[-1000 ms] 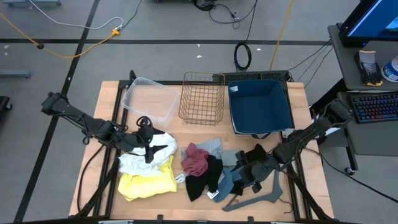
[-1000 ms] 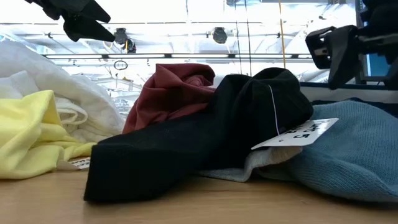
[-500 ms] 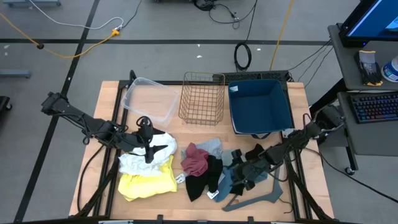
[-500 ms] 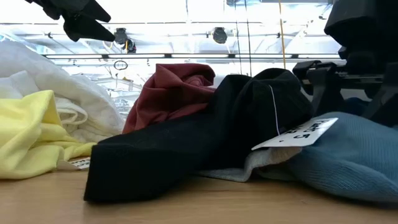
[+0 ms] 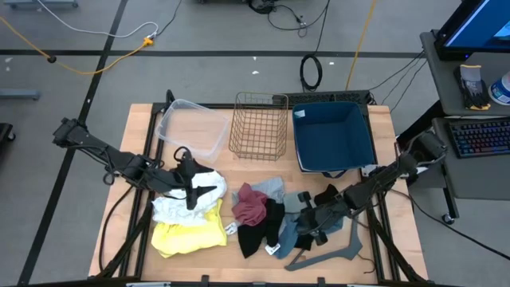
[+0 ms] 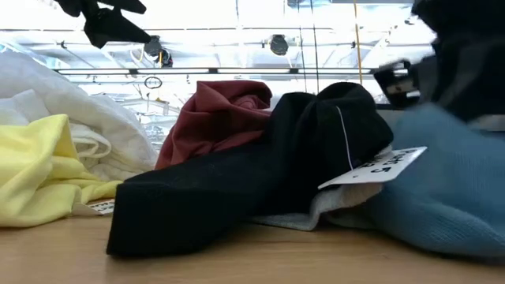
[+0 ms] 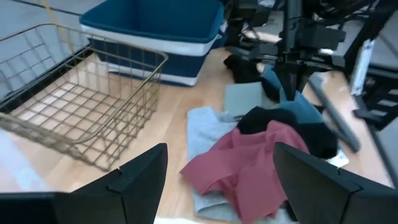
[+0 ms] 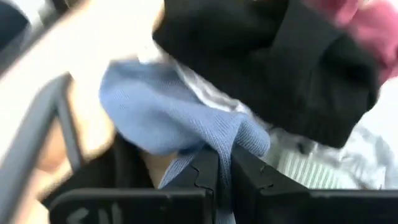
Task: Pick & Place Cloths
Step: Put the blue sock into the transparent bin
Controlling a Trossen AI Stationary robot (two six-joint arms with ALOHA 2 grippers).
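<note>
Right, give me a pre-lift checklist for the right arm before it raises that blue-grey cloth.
1. Right gripper shut on the blue-grey cloth: ok, a fold sits pinched between its fingers.
2. Only one cloth caught: cannot tell; the black cloth lies right against it.
3. Grey hanger free of the grip: ok, it lies beside.
4. Blue bin open to receive: ok.
5. Left gripper out of the way: ok, open over the white cloth.
</note>
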